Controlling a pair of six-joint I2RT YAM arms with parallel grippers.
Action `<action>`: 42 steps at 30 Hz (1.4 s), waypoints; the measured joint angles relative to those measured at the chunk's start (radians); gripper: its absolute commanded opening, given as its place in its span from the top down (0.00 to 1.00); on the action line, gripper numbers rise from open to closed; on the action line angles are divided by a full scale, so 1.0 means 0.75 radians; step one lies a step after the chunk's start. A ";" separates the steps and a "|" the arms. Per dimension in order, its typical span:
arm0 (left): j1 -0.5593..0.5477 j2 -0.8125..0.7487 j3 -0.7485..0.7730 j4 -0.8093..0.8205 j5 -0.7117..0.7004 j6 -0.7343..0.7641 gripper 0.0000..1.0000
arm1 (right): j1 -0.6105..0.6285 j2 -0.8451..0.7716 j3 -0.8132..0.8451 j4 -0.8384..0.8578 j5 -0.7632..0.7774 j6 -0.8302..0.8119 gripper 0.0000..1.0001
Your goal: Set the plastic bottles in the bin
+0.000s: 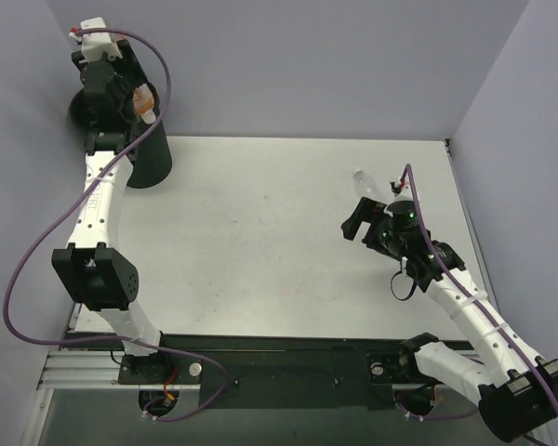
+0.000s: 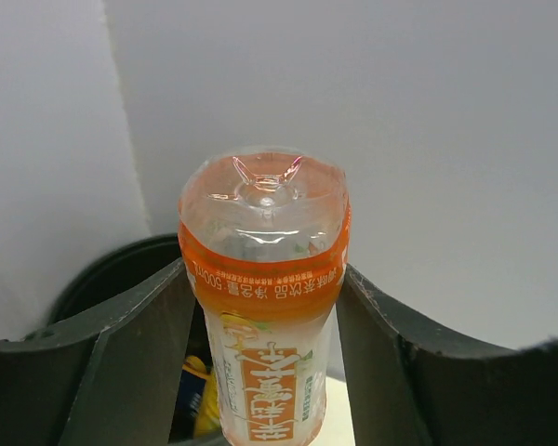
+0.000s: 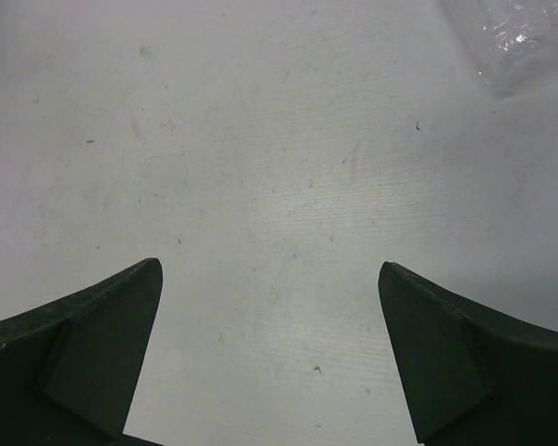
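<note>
My left gripper [image 1: 130,93] is shut on an orange labelled bottle [image 1: 146,100] and holds it over the tall black bin [image 1: 151,158] at the far left corner. In the left wrist view the bottle [image 2: 265,223] stands base-up between the gripper's [image 2: 263,271] fingers, above the bin's rim [image 2: 102,276]. A yellow and blue bottle [image 2: 200,395] lies inside the bin. A clear colourless bottle [image 1: 370,181] lies on the table at the right. My right gripper [image 1: 358,216] is open and empty just near-left of it. In the right wrist view the clear bottle [image 3: 521,37] shows at the top right, outside the gripper [image 3: 270,279].
Grey walls close in the table [image 1: 260,242] at the back and on both sides. The bin stands against the back left corner. The back wall runs close behind the clear bottle.
</note>
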 measured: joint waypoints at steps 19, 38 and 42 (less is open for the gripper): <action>0.149 0.198 0.168 0.263 -0.255 -0.002 0.10 | -0.051 0.202 0.015 0.026 -0.161 0.005 0.05; -0.350 -0.277 -0.387 -0.202 -0.591 0.022 0.05 | -0.045 0.444 0.319 0.019 -0.086 0.101 0.06; -0.431 -0.406 -0.569 -0.477 -0.522 -0.135 0.05 | -0.046 0.519 0.449 -0.078 0.055 0.089 0.06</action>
